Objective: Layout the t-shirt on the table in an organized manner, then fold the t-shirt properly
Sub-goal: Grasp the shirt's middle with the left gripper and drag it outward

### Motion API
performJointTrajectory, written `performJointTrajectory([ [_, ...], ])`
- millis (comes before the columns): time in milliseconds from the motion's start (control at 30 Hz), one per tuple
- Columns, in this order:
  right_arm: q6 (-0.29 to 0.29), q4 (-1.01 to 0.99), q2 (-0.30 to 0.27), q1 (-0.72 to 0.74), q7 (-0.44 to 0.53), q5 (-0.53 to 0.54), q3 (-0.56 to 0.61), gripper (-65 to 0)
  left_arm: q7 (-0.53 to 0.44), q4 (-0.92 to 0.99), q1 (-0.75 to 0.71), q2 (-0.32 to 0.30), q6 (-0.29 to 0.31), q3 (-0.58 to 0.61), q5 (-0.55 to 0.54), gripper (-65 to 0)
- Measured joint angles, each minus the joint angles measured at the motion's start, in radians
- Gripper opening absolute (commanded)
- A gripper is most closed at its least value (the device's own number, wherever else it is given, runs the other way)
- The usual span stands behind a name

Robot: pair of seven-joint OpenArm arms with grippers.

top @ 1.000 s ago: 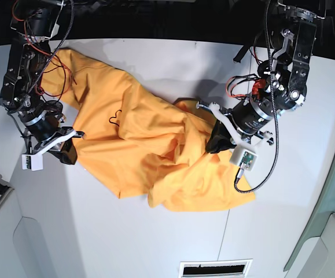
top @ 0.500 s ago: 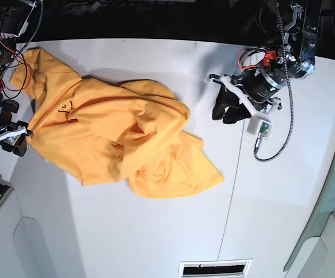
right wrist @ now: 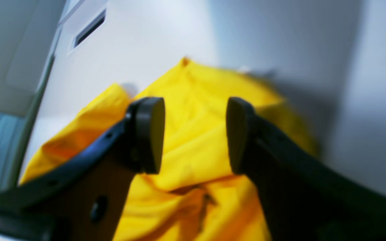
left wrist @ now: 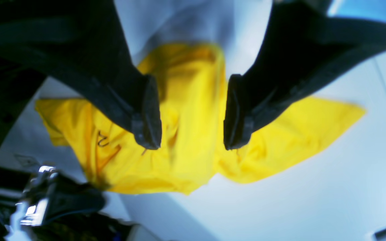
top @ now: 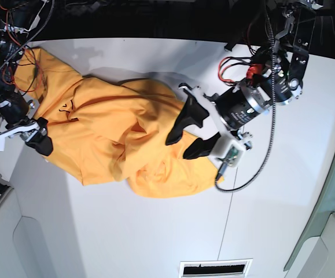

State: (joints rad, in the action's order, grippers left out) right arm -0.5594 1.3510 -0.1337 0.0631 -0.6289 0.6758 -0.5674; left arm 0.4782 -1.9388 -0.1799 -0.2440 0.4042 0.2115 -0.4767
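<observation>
1. Since half a second ago, the left gripper point(top: 184, 134) has swung back over the crumpled orange-yellow cotton t-shirt point(top: 109, 133).
2. Both grippers gape, holding nothing; the right gripper point(top: 37, 132) sits at the shirt's left edge.
3. Bare matte white table point(top: 155, 231) lies open in front.
4. The base and left wrist views show the black scribble print clearly.
</observation>
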Motion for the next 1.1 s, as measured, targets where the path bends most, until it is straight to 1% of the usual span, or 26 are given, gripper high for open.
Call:
performJointTrajectory([
  [33, 0.000, 0.000, 0.016, 0.000, 0.008, -0.013, 0.021, -35.5, -0.009, 0.010, 0.026, 0.004, -0.020, 0.036, 0.031, -31.7],
  [100, 0.002, 0.000, 0.042, 0.000, 0.047, -0.072, 0.063, -35.5, -0.010, 0.063, 0.084, 0.031, -0.051, 0.079, 0.093, -31.7],
  [167, 0.010, 0.000, 0.065, 0.000, 0.087, -0.144, 0.105, -35.5, -0.006, 0.148, 0.148, 0.062, -0.058, 0.098, 0.137, -31.7],
  [267, 0.032, 0.000, 0.076, -0.002, 0.124, -0.233, 0.162, -35.5, -0.007, 0.312, 0.242, 0.121, -0.063, 0.115, 0.184, -31.7],
  [333, 0.051, 0.000, 0.075, -0.002, 0.128, -0.260, 0.185, -35.5, -0.006, 0.422, 0.301, 0.152, -0.052, 0.129, 0.201, -31.7],
  [400, 0.051, 0.000, 0.072, -0.002, 0.130, -0.279, 0.198, -35.5, -0.007, 0.511, 0.348, 0.173, -0.027, 0.148, 0.201, -31.7],
  [467, 0.051, -0.001, 0.072, -0.002, 0.131, -0.284, 0.199, -35.5, -0.006, 0.552, 0.373, 0.185, -0.006, 0.172, 0.199, -31.7],
  [533, 0.051, 0.000, 0.072, -0.002, 0.131, -0.285, 0.199, -35.5, -0.006, 0.561, 0.377, 0.192, -0.003, 0.202, 0.202, -31.7],
  [567, 0.052, 0.000, 0.072, -0.002, 0.131, -0.285, 0.199, -35.5, -0.006, 0.561, 0.377, 0.192, -0.003, 0.216, 0.214, -31.9],
  [600, 0.055, -0.001, 0.072, -0.002, 0.131, -0.285, 0.199, -35.5, -0.006, 0.561, 0.375, 0.192, -0.003, 0.230, 0.238, -33.6],
  [633, 0.060, -0.001, 0.072, -0.002, 0.131, -0.291, 0.199, -35.5, -0.006, 0.561, 0.374, 0.192, -0.007, 0.241, 0.257, -39.9],
  [700, 0.082, -0.001, 0.072, -0.002, 0.131, -0.320, 0.199, -35.5, 0.017, 0.561, 0.371, 0.192, -0.060, 0.265, 0.298, -60.7],
  [733, 0.091, -0.001, 0.070, -0.003, 0.132, -0.338, 0.199, -35.5, 0.028, 0.561, 0.370, 0.192, -0.076, 0.270, 0.319, -65.0],
  [833, 0.123, -0.030, 0.060, -0.002, 0.153, -0.362, 0.200, -35.5, 0.040, 0.562, 0.372, 0.187, -0.100, 0.273, 0.373, -65.0],
  [900, 0.153, -0.068, 0.038, -0.002, 0.193, -0.386, 0.202, -35.5, 0.072, 0.562, 0.388, 0.167, -0.151, 0.273, 0.375, -65.0],
  [967, 0.171, -0.117, 0.003, -0.003, 0.222, -0.394, 0.201, -35.5, 0.113, 0.539, 0.406, 0.130, -0.194, 0.250, 0.372, -65.0],
  [1000, 0.171, -0.139, -0.017, -0.003, 0.233, -0.396, 0.201, -35.5, 0.114, 0.507, 0.408, 0.106, -0.208, 0.228, 0.374, -65.0],
  [1100, 0.167, -0.192, -0.073, -0.003, 0.260, -0.383, 0.201, -35.5, 0.123, 0.373, 0.386, 0.024, -0.220, 0.163, 0.325, -65.0],
])
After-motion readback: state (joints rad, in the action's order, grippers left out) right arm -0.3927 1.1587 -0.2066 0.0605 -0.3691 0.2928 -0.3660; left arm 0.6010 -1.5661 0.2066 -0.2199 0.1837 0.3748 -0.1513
